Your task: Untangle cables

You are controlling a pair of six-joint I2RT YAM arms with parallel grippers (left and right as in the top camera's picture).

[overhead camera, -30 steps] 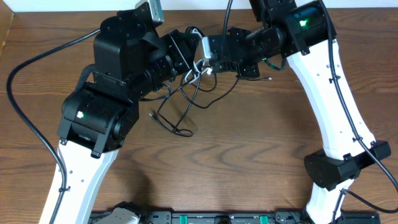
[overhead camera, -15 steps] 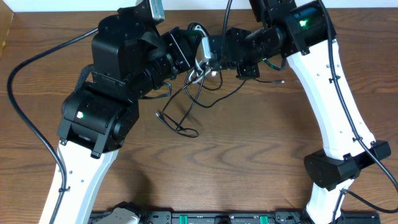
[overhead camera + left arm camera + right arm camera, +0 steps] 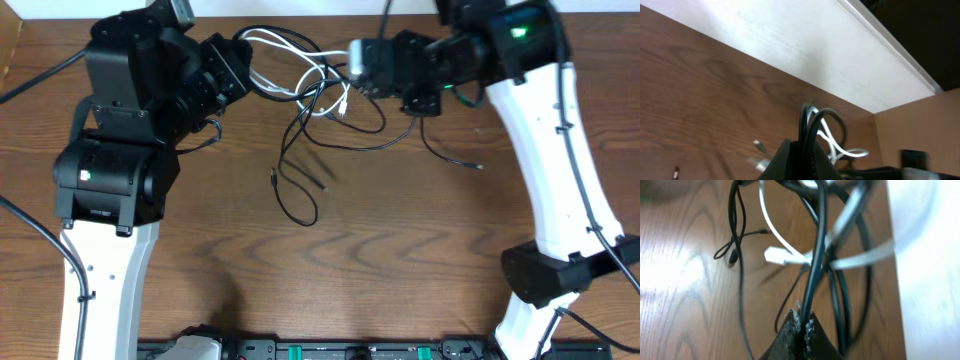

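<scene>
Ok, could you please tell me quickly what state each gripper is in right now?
The left gripper is closed on a looped black cable.
The right gripper is closed on a taut black cable.

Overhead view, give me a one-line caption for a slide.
Left gripper and right gripper each grip a tangle of black and white cables over the wooden table.

Overhead: bright, even light from above; table [image 3: 380, 260] sharp, with faint soft shadows beside the cables [image 3: 318, 88].
Left wrist: dimmer, soft motion blur throughout; far wall [image 3: 790, 50] pale grey.
Right wrist: glare on wood at left, cables smeared, right edge washed out.
</scene>
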